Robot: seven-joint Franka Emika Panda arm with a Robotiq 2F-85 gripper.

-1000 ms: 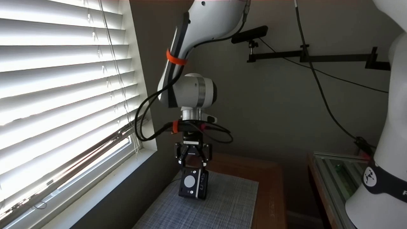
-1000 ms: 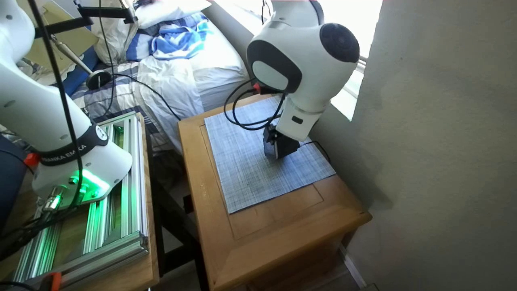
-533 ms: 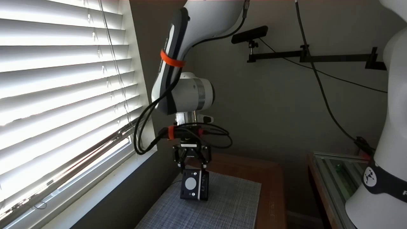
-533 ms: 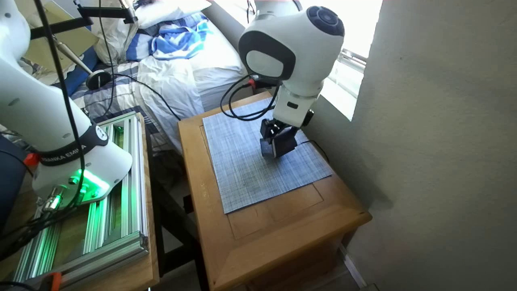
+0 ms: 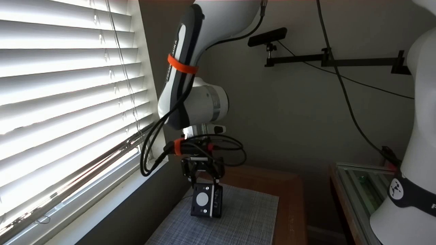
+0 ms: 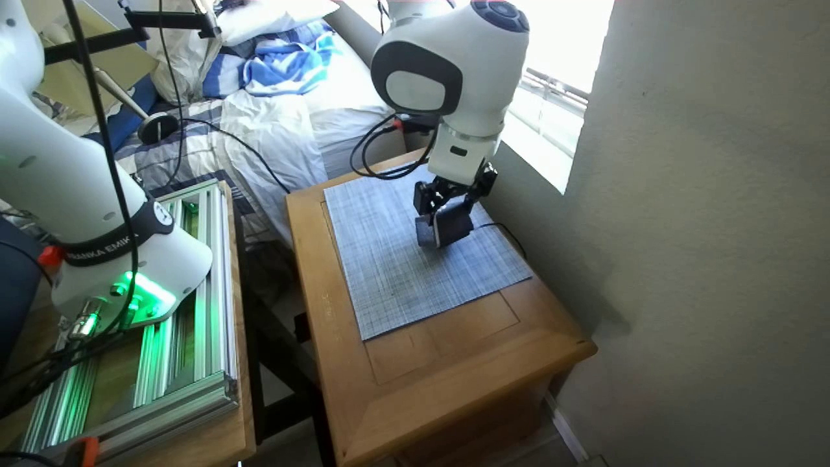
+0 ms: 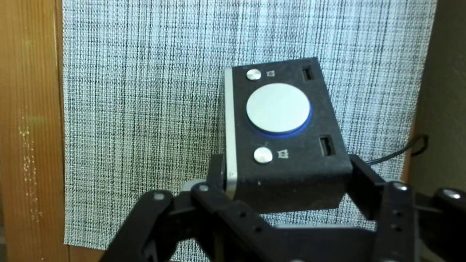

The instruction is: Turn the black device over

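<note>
The black device [image 5: 214, 207] is a small box with a large pale round knob on one face, two small silver buttons, two slots and a silver edge strip. In the wrist view the device [image 7: 280, 171] shows its knob face, with blue light around the knob. My gripper [image 7: 287, 165] has one finger on each side of its near end, and both seem to touch it. The device hangs down from the gripper in both exterior views [image 6: 455, 224]. Its lower end is at the woven grey mat [image 6: 395, 285]; I cannot tell whether it presses on it.
The mat lies on a wooden table [image 6: 454, 389]. A thin black cable [image 7: 395, 154] runs from the device's side toward the wall. A window with blinds [image 5: 68, 102] and its sill are close beside the arm. A black camera on a bracket [image 5: 269, 36] is on the wall side.
The gripper and wrist have shifted and tilted toward the window side, with the device moving slightly along between the fingers. The device's slant has changed a little. The mat has shifted slightly.
</note>
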